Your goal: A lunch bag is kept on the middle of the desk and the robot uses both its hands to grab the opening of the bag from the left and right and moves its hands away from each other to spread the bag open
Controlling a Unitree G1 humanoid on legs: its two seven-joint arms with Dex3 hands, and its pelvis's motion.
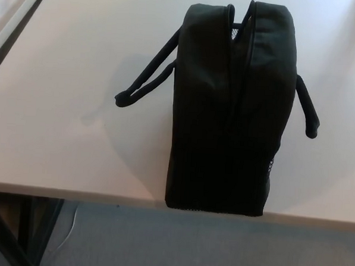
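The black fabric lunch bag [229,109] stands upright on the white desk [64,133], its slit apparently barely parted; neither of my hands shows, so their state is unknowable.

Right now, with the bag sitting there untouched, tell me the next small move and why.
Probably bring both hands in, one to each side of the narrow opening along the top of the black fabric lunch bag. No hand is in view, and the opening is only a thin slit between its two halves, with a looped carry handle hanging off each side onto the white desk.
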